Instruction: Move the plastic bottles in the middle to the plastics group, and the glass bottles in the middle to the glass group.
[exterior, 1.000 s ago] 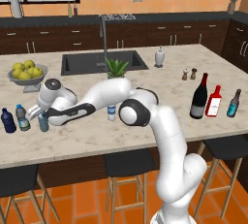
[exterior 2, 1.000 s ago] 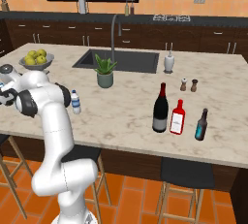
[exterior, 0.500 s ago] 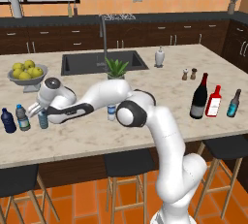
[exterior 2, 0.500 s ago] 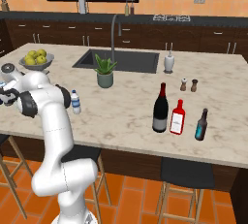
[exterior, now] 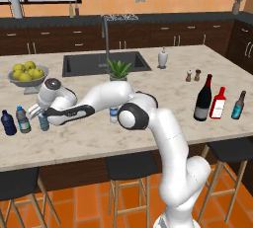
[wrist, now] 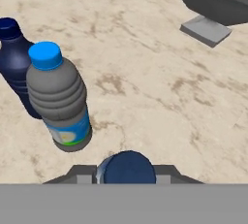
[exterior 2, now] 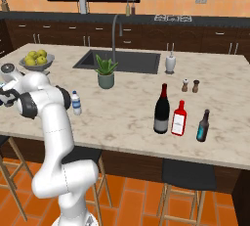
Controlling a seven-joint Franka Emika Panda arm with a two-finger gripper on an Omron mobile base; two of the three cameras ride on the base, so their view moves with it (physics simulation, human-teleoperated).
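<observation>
My gripper (exterior: 40,117) is shut on a teal-blue plastic bottle (exterior: 44,122), held upright low over the counter's left end. In the hand view its blue cap (wrist: 128,167) sits between my fingertips. Just left of it stands the plastics group: a greyish clear bottle (exterior: 22,119) (wrist: 60,99) and a dark navy bottle (exterior: 8,122) (wrist: 17,63). The clear whitish plastic bottle (exterior: 114,113) (exterior 2: 76,102) stands mid-counter behind my arm. The tall dark wine bottle (exterior: 202,98) (exterior 2: 161,108) stands right beside the glass group, a red bottle (exterior: 218,102) (exterior 2: 179,118) and a slim teal bottle (exterior: 238,105) (exterior 2: 203,125).
A bowl of yellow-green fruit (exterior: 27,74) (wrist: 213,0) stands just behind the plastics group. A potted plant (exterior: 118,69) sits by the sink (exterior: 106,63). Salt and pepper shakers (exterior: 192,75) and a soap dispenser (exterior: 162,58) stand farther right.
My arm has carried the teal-blue bottle slightly left, closer to the pair of bottles. The grip is unchanged and the other bottles have stayed put.
</observation>
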